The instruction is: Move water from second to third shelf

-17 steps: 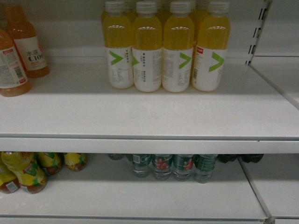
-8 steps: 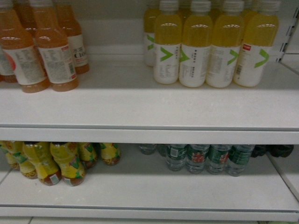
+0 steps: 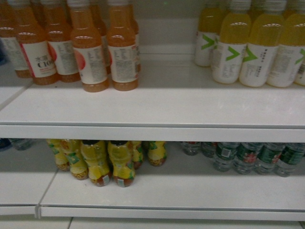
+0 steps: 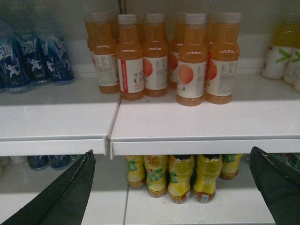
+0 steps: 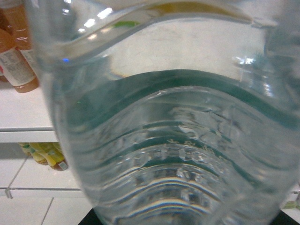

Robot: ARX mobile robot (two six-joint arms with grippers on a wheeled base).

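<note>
The water bottle (image 5: 173, 140) fills my right wrist view, pressed close against the lens — my right pincer itself is hidden, so I cannot tell its grip. Left of the bottle, orange bottles (image 5: 16, 61) peek in. My left pincer (image 4: 173, 187) gapes wide, empty.

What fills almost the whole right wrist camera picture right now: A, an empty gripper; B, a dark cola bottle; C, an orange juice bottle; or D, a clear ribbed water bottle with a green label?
D: a clear ribbed water bottle with a green band of label sits right against the lens, blocking nearly all of the shelving behind it.
</note>
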